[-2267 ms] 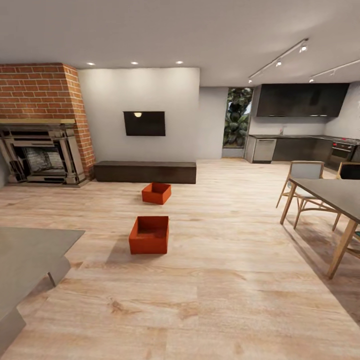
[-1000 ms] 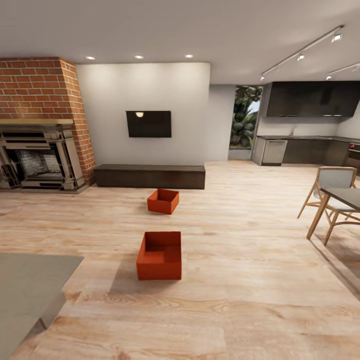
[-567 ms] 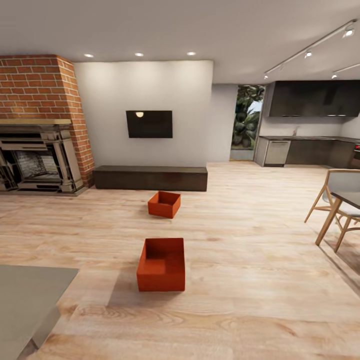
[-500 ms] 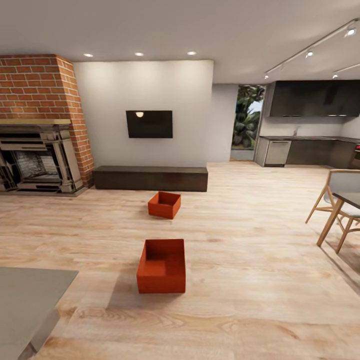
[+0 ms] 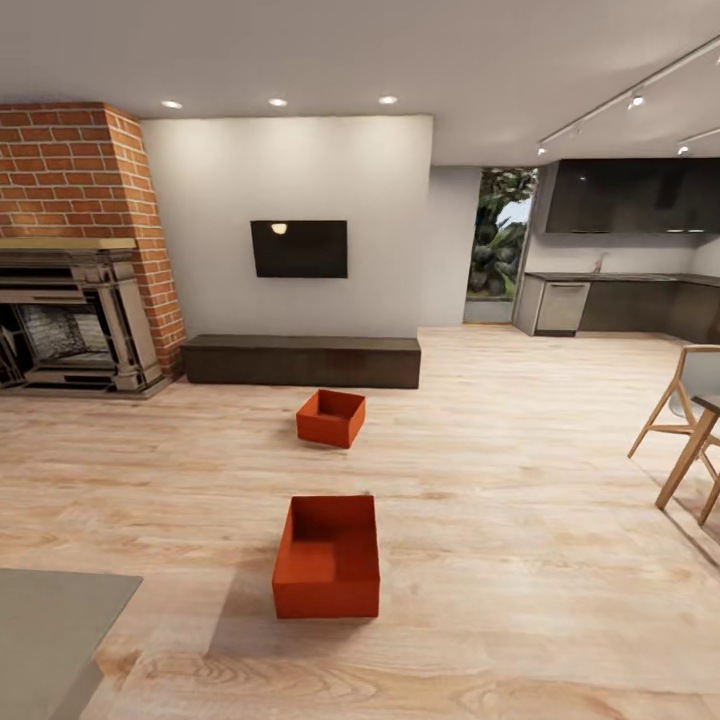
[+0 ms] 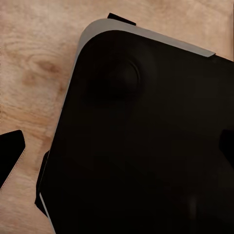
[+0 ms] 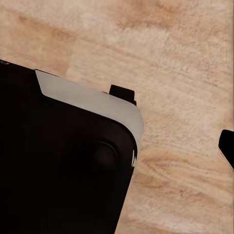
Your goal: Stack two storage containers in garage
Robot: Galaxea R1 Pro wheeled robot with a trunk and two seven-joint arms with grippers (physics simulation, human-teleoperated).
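Nearer storage container (image 5: 327,558) sits lower centre on the wood plank floor (image 5: 520,520), long axis pointing away; the farther container (image 5: 331,417) lies skewed before the bench (image 5: 301,361). Gripper states cannot be told.

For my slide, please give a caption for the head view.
Two orange bins, near and far, on wood floor before a dark bench.

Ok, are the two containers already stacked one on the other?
No, the near container and the far container sit apart on the wood plank floor, each resting on its own.
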